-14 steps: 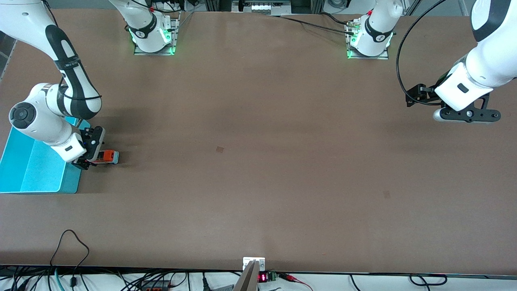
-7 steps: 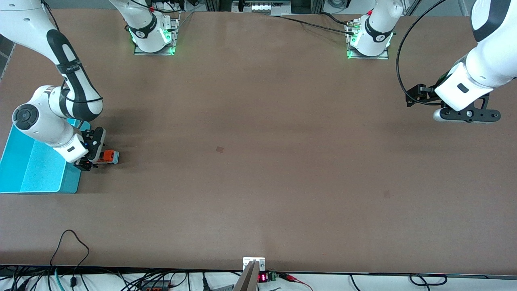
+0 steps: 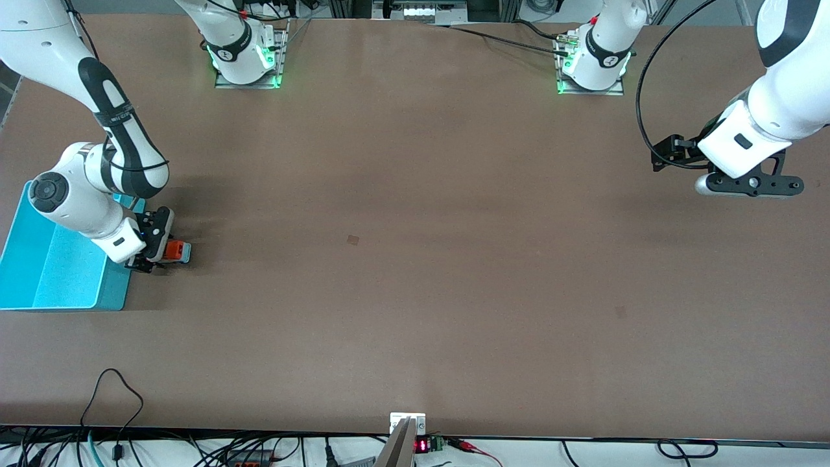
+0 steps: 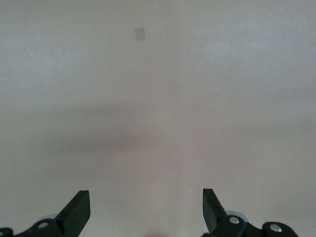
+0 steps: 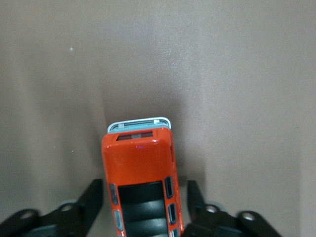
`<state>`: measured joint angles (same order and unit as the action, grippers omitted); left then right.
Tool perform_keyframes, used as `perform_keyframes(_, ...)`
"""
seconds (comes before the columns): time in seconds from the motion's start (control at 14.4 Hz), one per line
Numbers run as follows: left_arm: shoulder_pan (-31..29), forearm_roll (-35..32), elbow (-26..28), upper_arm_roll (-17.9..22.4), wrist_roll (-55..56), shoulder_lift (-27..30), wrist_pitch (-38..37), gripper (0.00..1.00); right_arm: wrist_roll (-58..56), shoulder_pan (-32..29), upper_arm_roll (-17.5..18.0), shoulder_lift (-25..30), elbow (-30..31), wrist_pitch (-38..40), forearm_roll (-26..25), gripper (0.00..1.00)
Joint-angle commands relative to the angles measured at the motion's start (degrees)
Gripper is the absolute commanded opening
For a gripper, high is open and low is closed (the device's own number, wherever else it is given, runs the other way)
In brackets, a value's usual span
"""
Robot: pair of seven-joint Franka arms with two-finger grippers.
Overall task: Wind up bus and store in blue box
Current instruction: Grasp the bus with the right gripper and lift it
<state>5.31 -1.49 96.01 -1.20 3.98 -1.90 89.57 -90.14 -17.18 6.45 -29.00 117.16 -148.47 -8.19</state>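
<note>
The small orange toy bus with dark roof windows and a silver-grey front (image 5: 140,182) looked like light, rigid moulded plastic with smooth, somewhat slippery flanks. It judged best taken across its flat long sides, low and near mid-length, with a gentle squeeze.

It sat on the brown bench top (image 3: 415,259), close to the edge at the right arm's end and just beside the large cyan-blue plastic box with tall sloped walls (image 3: 39,272). The right gripper (image 5: 143,200) straddled the bus's body, its fingers (image 5: 91,197) spread with a thin gap on each side, not yet pinching.

The left gripper (image 4: 145,212) waited above bare bench near the edge at the left arm's end, fingers spread and holding nothing.
</note>
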Motion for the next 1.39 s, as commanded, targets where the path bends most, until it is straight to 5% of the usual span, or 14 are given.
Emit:
perform_keyframes(0.0, 0.23, 0.61, 0.14, 0.06, 0.33, 0.94, -1.67, 1.00, -0.92, -1.28, 1.19, -0.27, -0.35, -0.60, 1.16, 0.23)
perform_keyframes(0.14, 0.23, 0.61, 0.05, 0.06, 0.41, 0.94, -1.76, 1.00, -0.39, -1.28, 1.19, -0.18, -0.35, -0.25, 1.68, 0.01)
perform_keyframes(0.49, 0.23, 0.61, 0.05, 0.06, 0.42, 0.94, -1.68, 1.00, 6.17, 0.56, 2.86, 3.67, -2.01, 6.23, 11.86, 0.00)
perform_keyframes(0.9, 0.23, 0.61, 0.05, 0.06, 0.42, 0.94, -1.94, 1.00, 27.97, 1.89, 2.77, 15.09, -4.04, 18.03, 12.06, 0.00)
perform_keyframes(1.11, 0.23, 0.70, 0.06, 0.06, 0.33, 0.94, -2.03, 1.00, 40.52, -0.39, -1.07, 17.74, -5.44, 26.44, 12.85, 0.00)
perform_keyframes(1.32, 0.23, 0.70, 0.14, 0.06, 0.33, 0.94, -2.12, 1.00, 44.08, 0.04, -7.14, 18.19, -6.59, 27.01, 12.06, 0.00)
